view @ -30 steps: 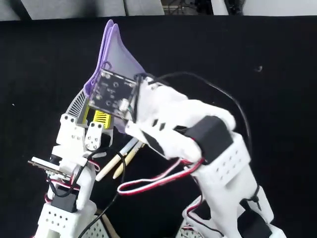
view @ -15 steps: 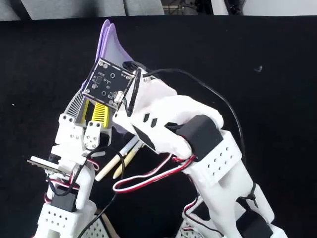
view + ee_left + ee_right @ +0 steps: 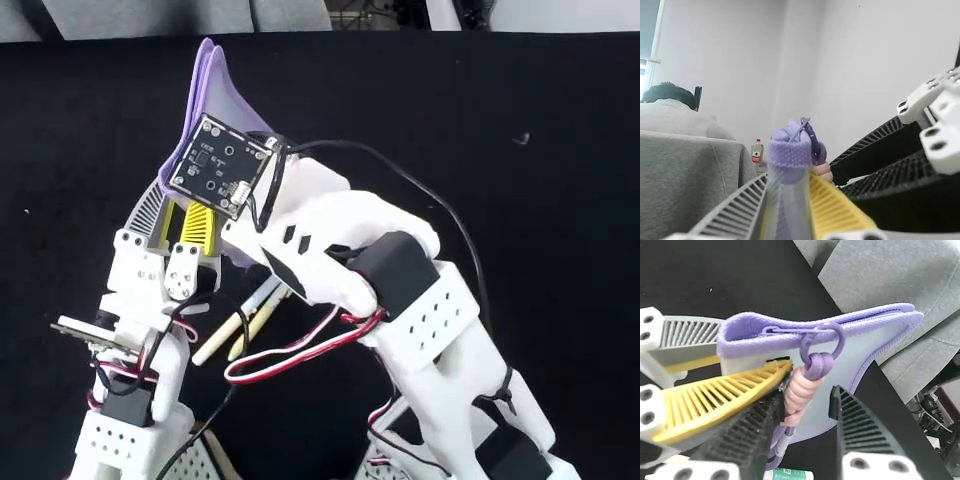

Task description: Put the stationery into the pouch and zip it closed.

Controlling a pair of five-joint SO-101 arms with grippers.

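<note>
My left gripper (image 3: 789, 180) is clamped on the upright purple pouch (image 3: 875, 340), my right gripper (image 3: 808, 392) sits parted around the zip pull (image 3: 815, 362), and there are pens (image 3: 245, 325) on the table (image 3: 520, 200), so I reckon loading's unfinished.

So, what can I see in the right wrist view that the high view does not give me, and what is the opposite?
Right wrist view adds: the zipper's purple ring pull, the pink braided cord tied to it, and the right gripper, its black fingers open on either side of that cord. High view adds: two pale pencil-like sticks lying on the black table below the arms. Shared: the lilac fabric pouch, held up and clamped by the left gripper between its yellow and grey ribbed fingers.
</note>
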